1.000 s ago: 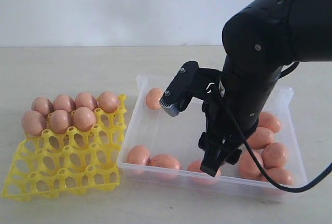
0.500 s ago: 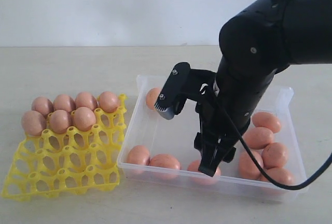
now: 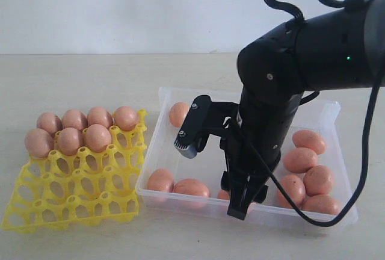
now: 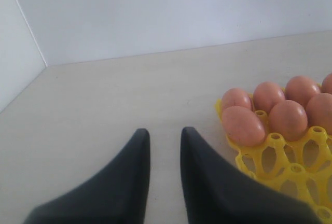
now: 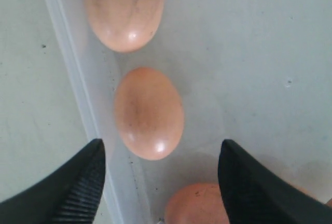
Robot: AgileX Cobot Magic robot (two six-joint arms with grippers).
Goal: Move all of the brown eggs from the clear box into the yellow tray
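The worktop point(image 3: 78, 73) carries the clear box point(image 3: 334, 113) on its right half and the yellow tray point(image 3: 78, 195) on its left, both toward the near edge. Seven brown eggs point(image 3: 74, 120) are seated in the tray's far cells. The rest are seen in the box — most gathered at its right end, one at the far left corner, a few lined along the near wall. The right arm point(image 3: 301, 49) is bent down over that near wall, so it is by far the nearer. The left tool point(image 4: 165, 141) is seen only in its own wrist view, over bare worktop near the tray's filled cells, its fingers slightly parted with nothing between them.

The right tool point(image 3: 239, 207) is spread wide and empty. In its wrist view one egg point(image 5: 149, 112) is framed just ahead of the fingertips, beside the wall, with its long axis along the wall and so across the line on which the fingers close. It is offset toward the wall-side finger point(image 5: 78, 182), which appears to stand over the wall rather than inside it. A small shift inward is judged needed before the descent — otherwise that finger may be brought down on the rim.
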